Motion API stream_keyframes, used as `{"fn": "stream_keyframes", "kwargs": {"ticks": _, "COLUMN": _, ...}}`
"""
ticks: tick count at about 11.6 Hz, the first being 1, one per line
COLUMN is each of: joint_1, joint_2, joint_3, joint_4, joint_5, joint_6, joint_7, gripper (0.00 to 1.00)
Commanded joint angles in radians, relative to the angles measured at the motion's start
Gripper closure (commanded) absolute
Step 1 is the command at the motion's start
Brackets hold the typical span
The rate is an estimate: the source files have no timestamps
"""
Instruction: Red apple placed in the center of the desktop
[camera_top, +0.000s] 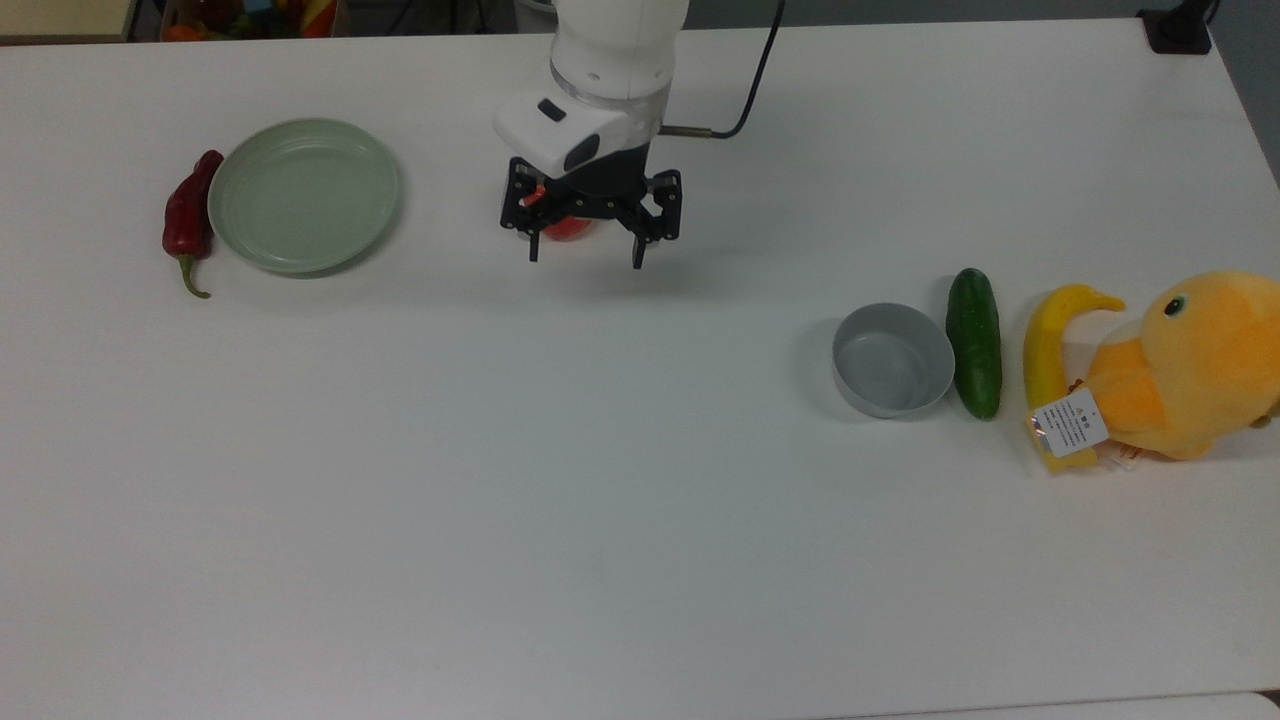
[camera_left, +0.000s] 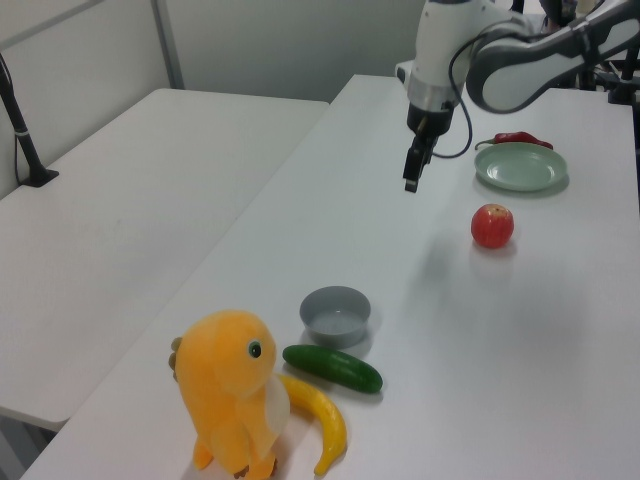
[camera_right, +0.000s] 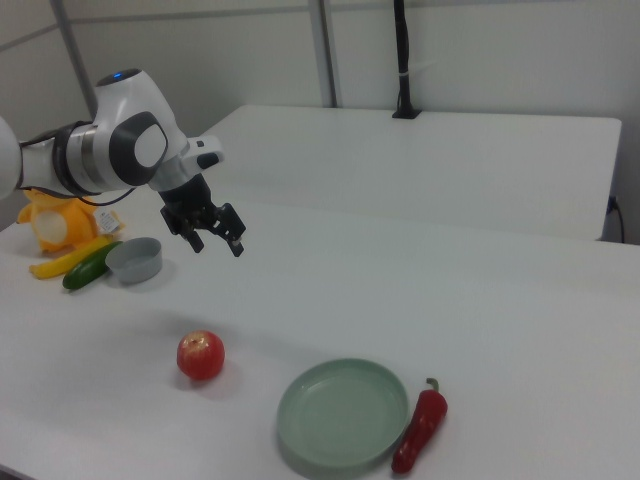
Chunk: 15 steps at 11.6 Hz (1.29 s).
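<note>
On the desktop (camera_top: 500, 500) — green plate (camera_top: 303, 195), grey bowl (camera_top: 892, 360) — both empty.

**Apple sits free on the desktop, gripper raised above**

The red apple (camera_left: 492, 225) rests on the white desktop (camera_left: 520, 350), near the green plate (camera_left: 520, 167) with a chili pepper (camera_left: 515, 139) behind it. The gripper (camera_left: 411, 183) hangs above the surface, well apart from the apple. Nearer the camera sit a grey bowl (camera_left: 335, 314), cucumber (camera_left: 332, 368), banana (camera_left: 322, 424) and yellow plush duck (camera_left: 232, 390).
</note>
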Motion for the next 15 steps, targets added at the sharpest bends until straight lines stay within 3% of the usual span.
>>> {"fn": "stream_keyframes", "kwargs": {"ticks": 1, "joint_1": -0.004, "joint_2": -0.029, "joint_3": -0.003, "joint_4": -0.014, "joint_5": 0.033, "joint_6": -0.029, "joint_7": -0.038, "gripper": 0.0}}
{"fn": "stream_keyframes", "kwargs": {"ticks": 8, "joint_1": -0.016, "joint_2": -0.107, "joint_3": -0.004, "joint_4": -0.024, "joint_5": 0.076, "joint_6": -0.171, "joint_7": -0.046, "gripper": 0.0}}
{"fn": "stream_keyframes", "kwargs": {"ticks": 11, "joint_1": -0.033, "joint_2": -0.217, "joint_3": -0.006, "joint_4": -0.061, "joint_5": 0.079, "joint_6": -0.245, "joint_7": -0.04, "gripper": 0.0}}
{"fn": "stream_keyframes", "kwargs": {"ticks": 15, "joint_1": -0.04, "joint_2": -0.251, "joint_3": -0.079, "joint_4": -0.055, "joint_5": 0.191, "joint_6": -0.269, "joint_7": -0.046, "gripper": 0.0}}
